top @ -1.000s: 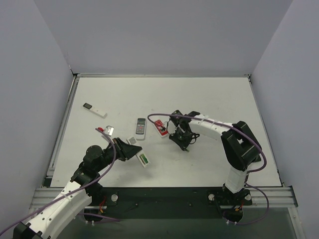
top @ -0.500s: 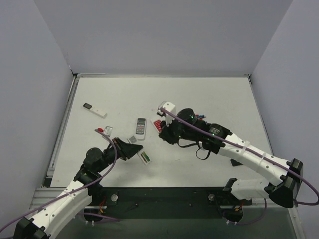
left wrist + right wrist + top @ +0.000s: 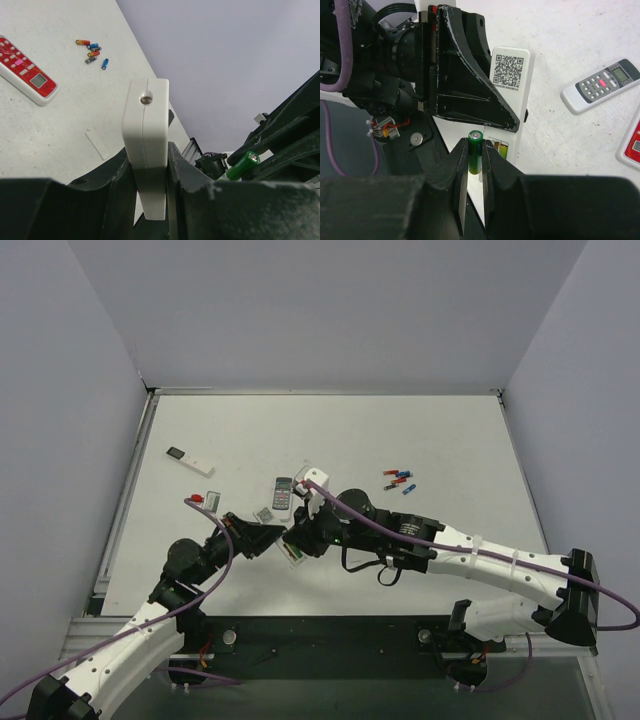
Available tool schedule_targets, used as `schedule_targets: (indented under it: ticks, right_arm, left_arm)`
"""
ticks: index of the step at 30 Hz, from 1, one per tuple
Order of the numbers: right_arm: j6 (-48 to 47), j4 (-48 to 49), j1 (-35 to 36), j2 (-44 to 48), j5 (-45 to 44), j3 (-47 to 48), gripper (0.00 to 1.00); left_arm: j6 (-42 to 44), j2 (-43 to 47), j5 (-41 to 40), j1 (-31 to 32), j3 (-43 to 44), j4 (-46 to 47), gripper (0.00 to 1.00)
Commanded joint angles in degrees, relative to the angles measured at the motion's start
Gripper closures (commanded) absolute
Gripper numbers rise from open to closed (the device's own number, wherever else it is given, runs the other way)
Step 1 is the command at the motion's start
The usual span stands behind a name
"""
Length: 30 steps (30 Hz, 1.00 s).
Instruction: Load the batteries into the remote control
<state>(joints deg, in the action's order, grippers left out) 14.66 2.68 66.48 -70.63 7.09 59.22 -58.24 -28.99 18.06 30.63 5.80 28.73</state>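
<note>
Showing wrist-side only: green battery (image 3: 474,150)

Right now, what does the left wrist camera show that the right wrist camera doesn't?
Only left wrist: the loose batteries beyond the red remote, and a thin white strip lying flat. Only right wrist: the QR label on the white remote, its open battery bay with what looks like a cell inside, and the grey remote. Both: the white remote clamped in the left gripper, the green battery pinched in the right gripper, part of the red remote.
</note>
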Motion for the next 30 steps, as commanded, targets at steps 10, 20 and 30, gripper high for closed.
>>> schedule_targets:
  ticks: [10,20,30]
  right_arm:
    - [0.8,3.5,2.7,-2.8,-5.5,-1.8,1.00]
    - [-0.2,5.5,3.6,-4.0,-6.9,-4.3,1.00]
    - [-1.4,4.5,5.1,-5.2,-9.5,-3.7,1.00]
  left_arm:
    - [-2.7,1.0,0.0,-0.2,1.8,6.7,1.00]
    - [-5.2,0.4,-0.5,-0.2,1.7,9.3,1.00]
    - [-6.5,1.0,-1.5,-0.2,1.8,10.3,1.00]
